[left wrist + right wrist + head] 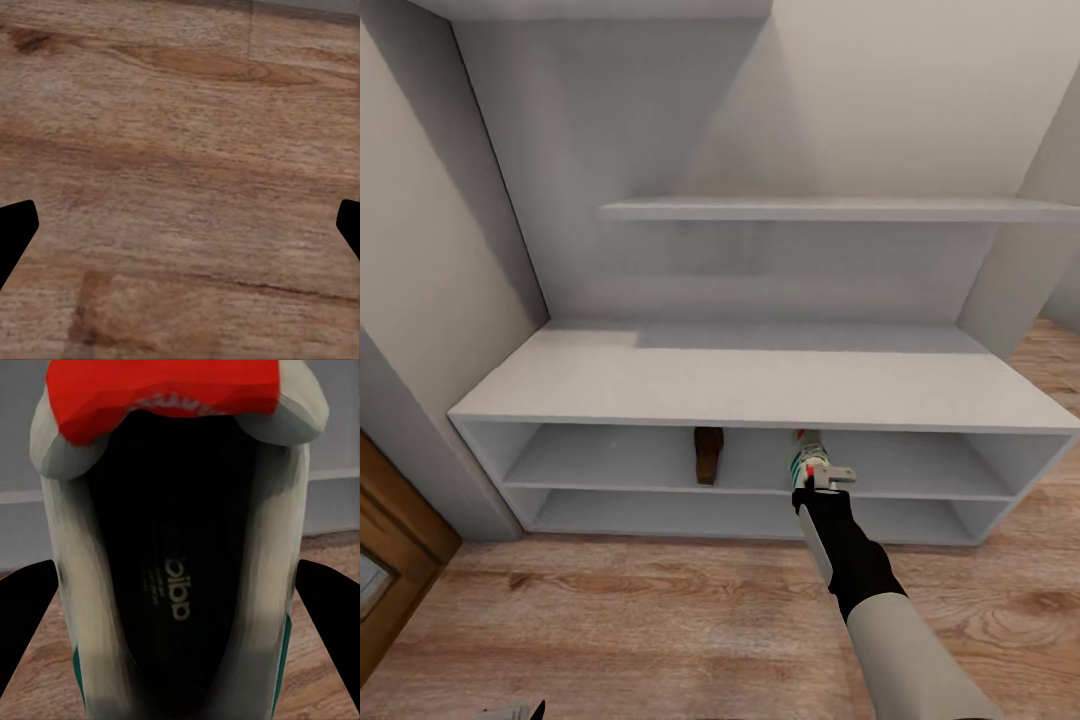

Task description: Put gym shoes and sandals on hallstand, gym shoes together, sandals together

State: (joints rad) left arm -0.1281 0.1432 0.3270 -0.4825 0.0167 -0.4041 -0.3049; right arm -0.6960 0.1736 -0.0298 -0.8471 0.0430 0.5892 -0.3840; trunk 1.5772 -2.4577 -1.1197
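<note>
Holding gym shoe (pixel 180 570) | right claw (pixel 822 478) | sandal (pixel 707 455) shelved

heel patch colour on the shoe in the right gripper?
Red-orange, on the white low-top gym shoe with green side trim; clearest in the right wrist view.

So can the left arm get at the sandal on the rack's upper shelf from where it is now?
Probably not without repositioning. The left gripper hangs open low over the floor; the sandal sits deep under the hallstand's bench top, well ahead.
</note>
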